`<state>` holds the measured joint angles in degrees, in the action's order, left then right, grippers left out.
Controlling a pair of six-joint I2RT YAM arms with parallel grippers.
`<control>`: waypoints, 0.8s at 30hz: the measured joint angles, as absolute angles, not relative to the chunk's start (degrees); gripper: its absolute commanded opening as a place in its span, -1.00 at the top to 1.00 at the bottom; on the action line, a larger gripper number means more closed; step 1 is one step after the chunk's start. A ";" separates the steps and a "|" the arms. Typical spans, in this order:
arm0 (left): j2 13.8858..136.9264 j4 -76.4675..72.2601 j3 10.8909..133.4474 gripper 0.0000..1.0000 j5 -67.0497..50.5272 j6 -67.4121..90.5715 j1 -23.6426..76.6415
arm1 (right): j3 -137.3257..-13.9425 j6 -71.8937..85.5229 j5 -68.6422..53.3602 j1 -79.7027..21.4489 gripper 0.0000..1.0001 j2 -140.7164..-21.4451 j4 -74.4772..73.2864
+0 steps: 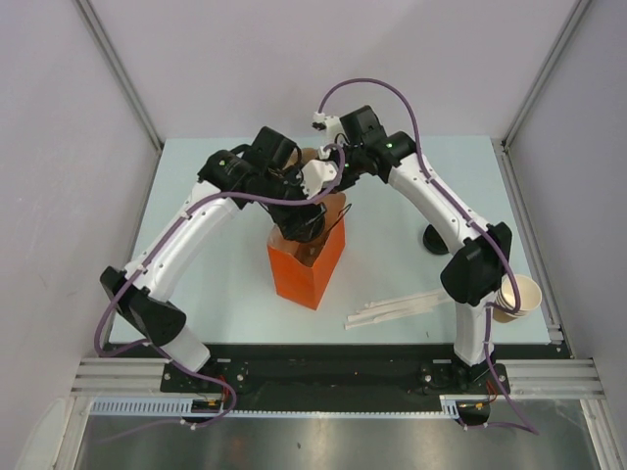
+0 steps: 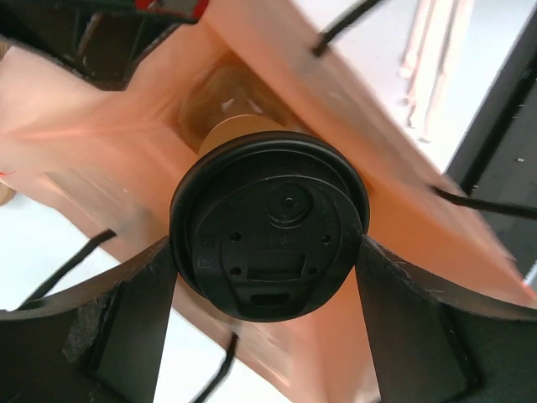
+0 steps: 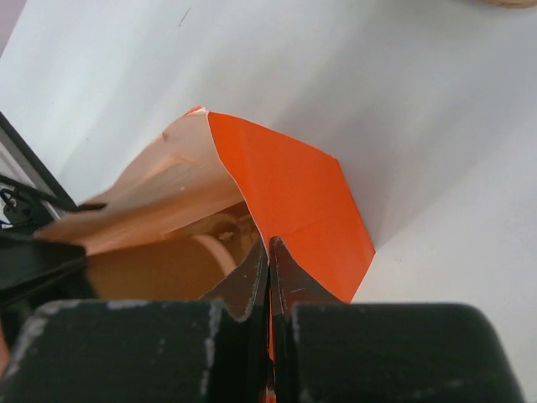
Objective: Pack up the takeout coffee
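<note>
Mid-table, the left claw [image 2: 267, 245] grips the takeout coffee [image 2: 268, 228], its fingers [image 2: 138, 327] spread wide and pressed against either side of the black lid. The cup hangs in the open mouth of the orange bag [image 3: 294, 185]. The pale paper walls slope in close around the lid at 10 and 2 o'clock, leaving only a thin margin. The right claw [image 3: 269, 252] is clamped tight on the bag's rim at its 12 o'clock side.

The bag stands upright near the centre of the table [image 1: 392, 264], well apart from every edge, with bare surface showing at its 9 and 3 o'clock sides. A loose black lid [image 1: 435, 238] sits at 3 o'clock. Pale wooden sticks [image 1: 397, 309] lie at 5 o'clock, close to the near edge. A stack of lidless cups [image 1: 519, 294] sits at 4 o'clock, right by the table's edge.

From above, both wrists cover the bag's mouth, so the coffee cannot be made out there. The lid hides nearly all of the tan cup body in the left wrist view, and the bag's depths are blurred. The right arm cuts off part of the loose lid and part of the cup stack.
</note>
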<state>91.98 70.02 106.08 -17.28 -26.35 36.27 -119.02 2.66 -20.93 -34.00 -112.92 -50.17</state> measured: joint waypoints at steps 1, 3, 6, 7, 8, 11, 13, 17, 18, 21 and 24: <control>91.98 69.45 105.32 0.14 -16.75 -26.28 36.27 | -118.87 2.83 -21.28 -33.89 1.00 -112.90 -50.19; 92.07 67.92 103.68 0.11 -15.59 -25.93 36.29 | -118.54 3.01 -22.02 -33.71 1.00 -112.88 -50.17; 92.68 66.59 102.13 0.10 -14.26 -25.93 36.32 | -116.73 3.09 -24.32 -32.67 0.99 -111.87 -49.69; 92.88 66.28 101.95 0.10 -13.91 -25.93 36.32 | -115.11 3.22 -25.36 -32.03 0.96 -110.87 -49.36; 92.97 66.11 101.95 0.10 -13.74 -25.96 36.32 | -113.99 3.38 -26.15 -31.48 0.94 -110.06 -49.45; 92.97 65.36 101.95 0.09 -13.63 -26.04 36.32 | -110.63 4.19 -29.93 -29.28 0.85 -107.44 -50.22; 92.97 65.25 101.91 0.09 -13.61 -26.28 36.29 | -109.14 4.51 -33.21 -28.05 0.82 -106.08 -50.89; 92.82 65.23 101.03 0.09 -13.67 -27.14 36.10 | -104.92 3.90 -38.72 -27.68 0.71 -102.61 -51.55; 92.68 65.32 100.49 0.08 -13.78 -27.38 35.97 | -103.90 3.40 -40.07 -27.68 0.57 -101.65 -52.36; 92.09 65.67 98.80 0.08 -14.13 -28.21 35.81 | -103.42 1.10 -43.86 -27.38 0.00 -100.44 -55.13; 91.31 66.00 97.58 0.09 -14.79 -29.47 35.62 | -104.64 -1.83 -47.37 -25.96 -0.42 -100.57 -57.78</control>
<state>91.31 66.00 97.58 -14.79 -29.47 35.62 -104.64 -1.83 -47.37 -25.96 -100.57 -57.78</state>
